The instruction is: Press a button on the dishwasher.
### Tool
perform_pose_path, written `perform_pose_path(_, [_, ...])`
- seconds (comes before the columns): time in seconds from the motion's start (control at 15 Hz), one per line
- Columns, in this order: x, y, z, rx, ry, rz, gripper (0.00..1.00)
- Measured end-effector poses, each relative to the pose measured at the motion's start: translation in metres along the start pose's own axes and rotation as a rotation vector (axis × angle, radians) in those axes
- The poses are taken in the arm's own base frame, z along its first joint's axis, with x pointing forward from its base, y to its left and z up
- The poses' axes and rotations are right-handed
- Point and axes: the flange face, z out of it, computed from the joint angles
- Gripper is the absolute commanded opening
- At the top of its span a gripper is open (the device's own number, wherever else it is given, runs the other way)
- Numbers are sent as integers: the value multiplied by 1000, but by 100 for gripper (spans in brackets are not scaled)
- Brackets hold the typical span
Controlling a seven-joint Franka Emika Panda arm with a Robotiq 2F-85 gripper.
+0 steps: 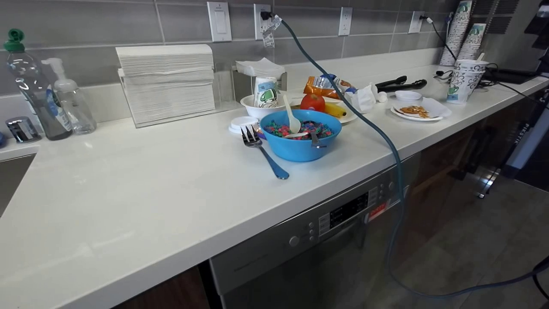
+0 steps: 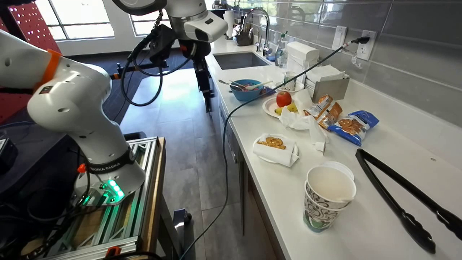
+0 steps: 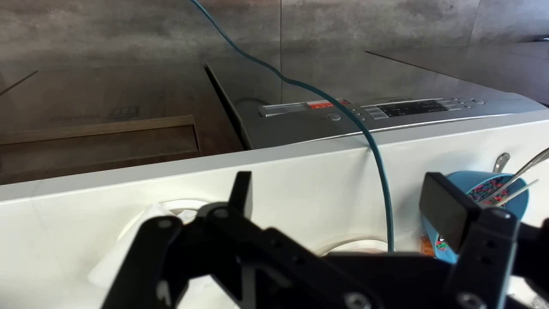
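The dishwasher (image 1: pixel 266 253) has a grey steel front under the counter edge. Its top strip carries a dark display (image 1: pixel 348 209), small round buttons (image 1: pixel 294 241) and a red label (image 1: pixel 377 210). In the wrist view the dishwasher (image 3: pixel 309 73) lies beyond the counter edge, with its display (image 3: pixel 414 108) and a round button (image 3: pixel 334 116). My gripper (image 3: pixel 341 193) is open and empty, its fingers wide apart over the counter in that picture. In an exterior view the gripper (image 2: pixel 208 99) hangs downward at the aisle side of the counter, apart from the dishwasher front. The other exterior view does not show it.
A blue-green cable (image 1: pixel 396 171) hangs from the wall outlet across the counter and in front of the dishwasher strip. A blue bowl (image 1: pixel 300 146) with utensils and a fork (image 1: pixel 268 156) sit near the counter edge (image 1: pixel 257 219). Plates, cups (image 2: pixel 326 198) and tongs (image 2: pixel 397 195) lie farther along.
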Motion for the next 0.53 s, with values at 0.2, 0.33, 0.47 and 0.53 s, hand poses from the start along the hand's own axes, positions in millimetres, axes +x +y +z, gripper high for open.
perform_pose_path(0.2, [0, -6, 3, 19, -5, 31, 100])
perform_pose_path(0.33, [0, -20, 7, 52, -13, 89, 100])
perform_pose_path(0.47, [0, -42, 13, 74, -28, 141, 100])
perform_pose_path(0.53, [0, -54, 17, 80, -34, 170, 100])
